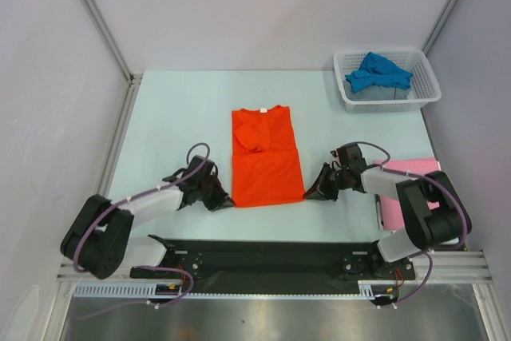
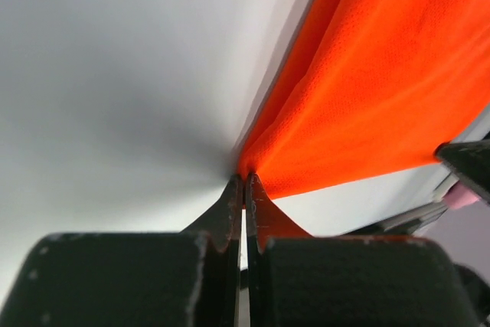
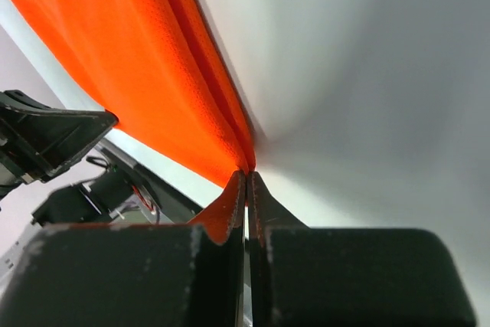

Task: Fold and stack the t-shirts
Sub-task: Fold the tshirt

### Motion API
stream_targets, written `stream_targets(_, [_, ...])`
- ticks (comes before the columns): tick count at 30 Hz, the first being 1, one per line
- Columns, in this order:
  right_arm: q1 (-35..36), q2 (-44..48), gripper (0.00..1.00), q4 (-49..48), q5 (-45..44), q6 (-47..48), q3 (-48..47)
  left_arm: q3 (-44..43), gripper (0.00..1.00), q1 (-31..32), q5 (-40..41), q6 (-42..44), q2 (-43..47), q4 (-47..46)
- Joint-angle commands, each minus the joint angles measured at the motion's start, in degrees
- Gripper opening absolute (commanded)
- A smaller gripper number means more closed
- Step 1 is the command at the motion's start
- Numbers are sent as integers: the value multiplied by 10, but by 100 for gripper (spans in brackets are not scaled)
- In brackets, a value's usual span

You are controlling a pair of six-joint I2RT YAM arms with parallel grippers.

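Observation:
An orange-red t-shirt (image 1: 266,159) lies flat in the middle of the table, its sides folded in, collar at the far end. My left gripper (image 1: 223,202) is shut on its near left corner (image 2: 253,168), and my right gripper (image 1: 312,192) is shut on its near right corner (image 3: 237,160). Both pairs of jaws stand pressed together with orange cloth pinched at the tips. A blue t-shirt (image 1: 377,72) lies crumpled in the white mesh basket (image 1: 426,89). A folded pink t-shirt (image 1: 407,167) lies at the right edge, partly hidden under my right arm.
The basket stands at the far right corner of the table. Grey walls close in the table on the left, back and right. A black rail (image 1: 271,255) with the arm bases runs along the near edge.

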State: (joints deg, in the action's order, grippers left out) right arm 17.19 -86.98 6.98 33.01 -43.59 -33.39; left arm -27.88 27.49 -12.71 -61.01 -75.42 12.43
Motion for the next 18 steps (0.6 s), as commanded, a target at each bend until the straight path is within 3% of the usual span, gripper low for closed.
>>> stream_targets(1, [7,69,0,43,-10,14,37,48,0,34,34,-38,90,73])
stream_targets(8, [30,201,0,118,-9,6,87,100,0,75,37,-89,232,131])
stream_targets(14, [43,219,0,146,-13,4,57,38,0,78,37,-78,216,165])
stream_targets(18, [41,168,0,175,-19,32,-36,-41,0,64,51,-48,180,186])
